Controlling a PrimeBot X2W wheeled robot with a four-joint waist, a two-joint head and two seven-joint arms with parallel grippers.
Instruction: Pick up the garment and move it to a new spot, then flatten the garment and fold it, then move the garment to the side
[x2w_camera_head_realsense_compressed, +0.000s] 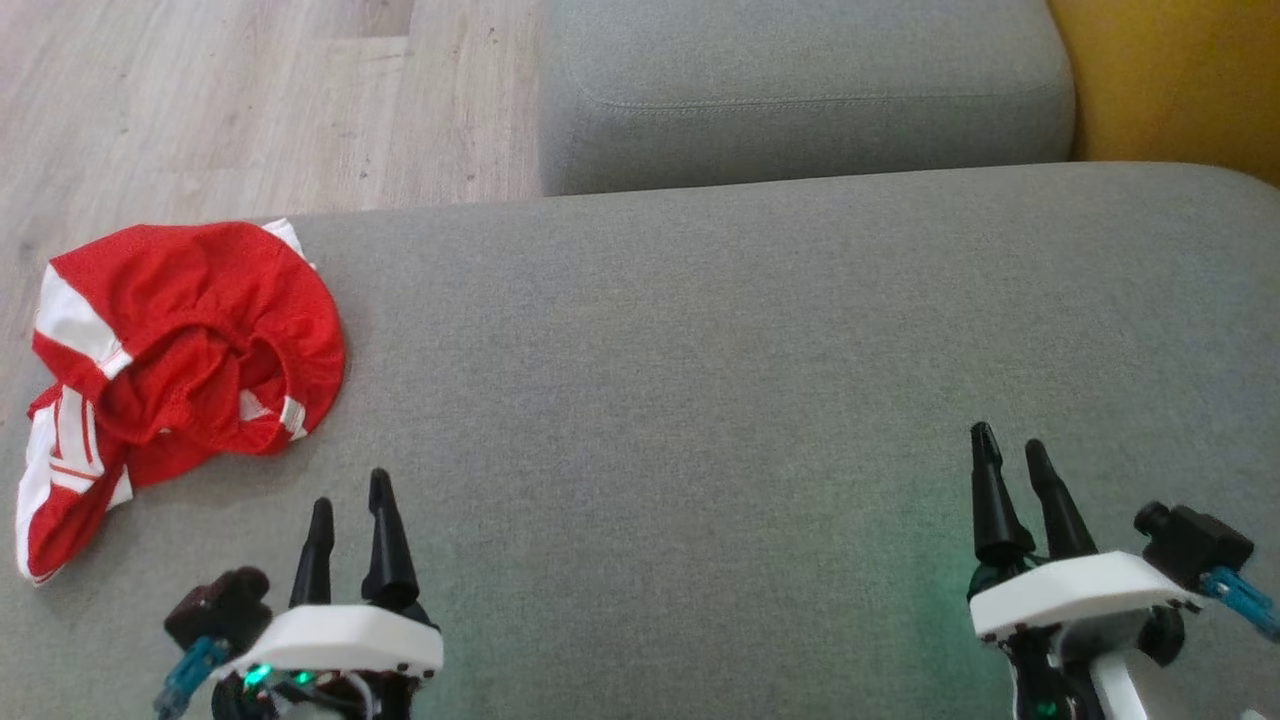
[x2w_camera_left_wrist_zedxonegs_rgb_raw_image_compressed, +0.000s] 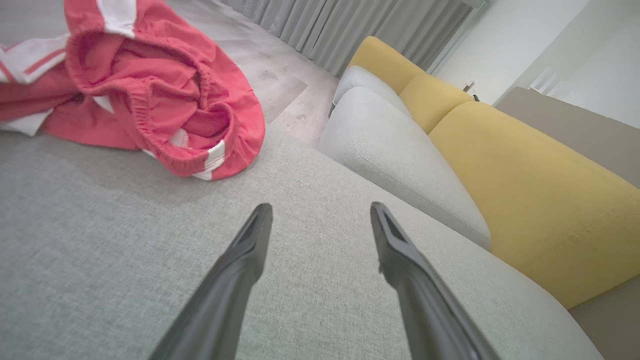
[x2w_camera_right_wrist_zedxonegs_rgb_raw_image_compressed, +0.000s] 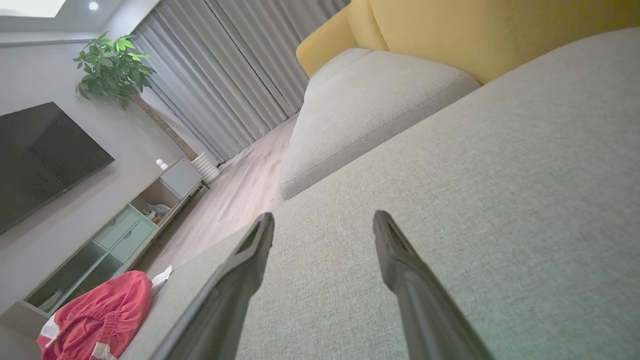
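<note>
Noting red garment with white stripes lying crumpled at left edge of grey sofa seat, elastic waistband showing on top. Hovering left hand near garment, just lower-right of it in head view, apart from cloth; fingers spread, released, grasping nothing. Hovering right hand well apart over right side of seat, likewise released, empty. Seeing wooden floor and second grey cushion beyond seat.
</note>
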